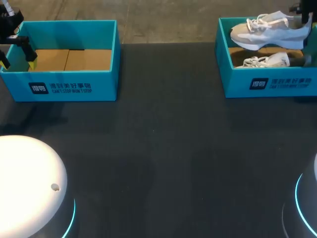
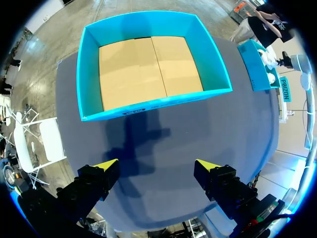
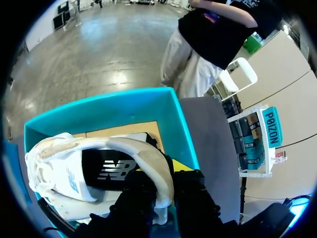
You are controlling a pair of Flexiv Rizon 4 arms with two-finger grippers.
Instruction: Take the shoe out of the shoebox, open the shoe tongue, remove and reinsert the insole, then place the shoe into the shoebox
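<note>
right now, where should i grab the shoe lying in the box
Probably its heel rim, from straight above: the box walls block the sides. The shoe lies low in the box, partly under the lifted shoe in the right gripper.

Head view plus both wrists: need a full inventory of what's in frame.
Shoeboxes: 2, teal with cardboard floors; left shoebox empty, far left; right shoebox far right.
Shoes: 2, white and beige; lifted shoe above the right shoebox, second shoe lying inside it.
Table: 1, dark, under everything.
Left tool: 1, black with yellow tips, open and empty, left shoebox ahead of it.
Right tool: 1, black with yellow tips, shut on the lifted shoe.
</note>
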